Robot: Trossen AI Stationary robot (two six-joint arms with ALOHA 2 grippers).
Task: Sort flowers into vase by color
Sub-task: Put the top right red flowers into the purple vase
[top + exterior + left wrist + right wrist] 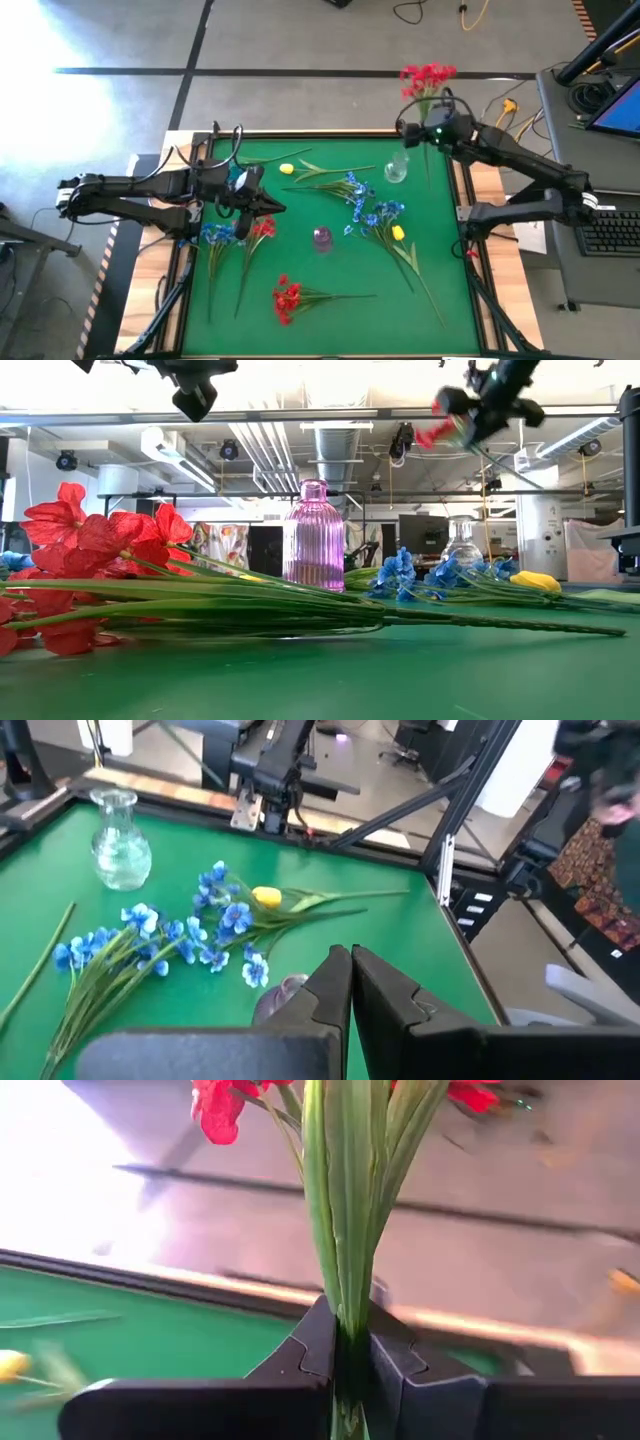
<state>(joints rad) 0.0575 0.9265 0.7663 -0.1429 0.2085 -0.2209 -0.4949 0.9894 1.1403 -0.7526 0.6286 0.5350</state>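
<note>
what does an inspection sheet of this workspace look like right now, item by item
surface: green mat in a wooden frame
job's things: red, blue and yellow flowers lie on the mat; clear vase and purple vase stand upright, both without flowers
clutter: nothing seen
grippers: right gripper shut on a red flower, raised beyond the mat's far edge; left gripper shut, holding nothing, over the mat's left part
cables: yellow and dark cables on the floor beyond the table
surroundings: keyboard on a side desk at right
</note>
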